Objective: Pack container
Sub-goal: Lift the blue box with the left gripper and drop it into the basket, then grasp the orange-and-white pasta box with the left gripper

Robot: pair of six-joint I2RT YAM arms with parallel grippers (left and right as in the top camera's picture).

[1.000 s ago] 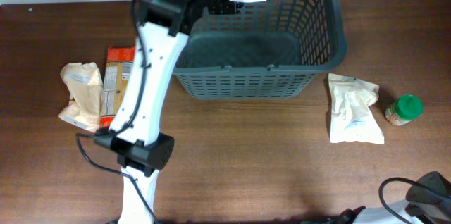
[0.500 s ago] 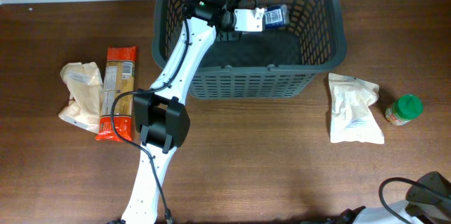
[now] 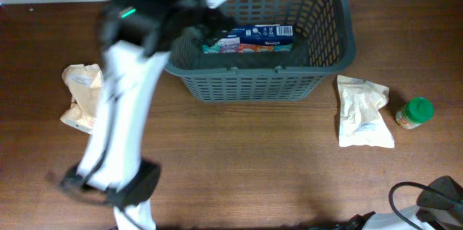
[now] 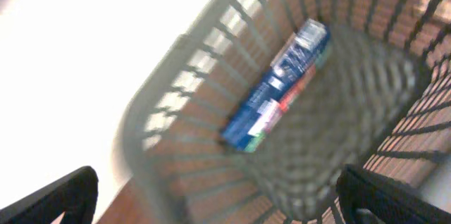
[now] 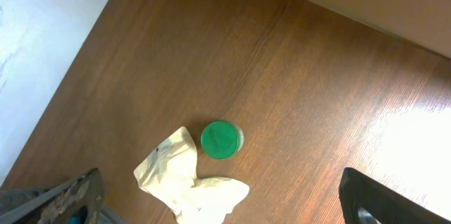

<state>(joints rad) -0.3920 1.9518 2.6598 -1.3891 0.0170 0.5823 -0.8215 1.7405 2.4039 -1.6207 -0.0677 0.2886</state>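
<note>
One container holds one blue packet. The counter carries two beige pouches and one green-lidded jar. Left hand and right hand are released, empty.

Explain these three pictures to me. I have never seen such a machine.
Two robot arms work at a wooden table. One picture looks down from above; the other two come from a camera on each wrist. The white blur is the left arm. The left hand is open and empty above the dark grey basket, where a blue packet lies. The right hand is open too; its camera sees a green-lidded jar and a white pouch. A beige packet lies left of the basket.
</note>
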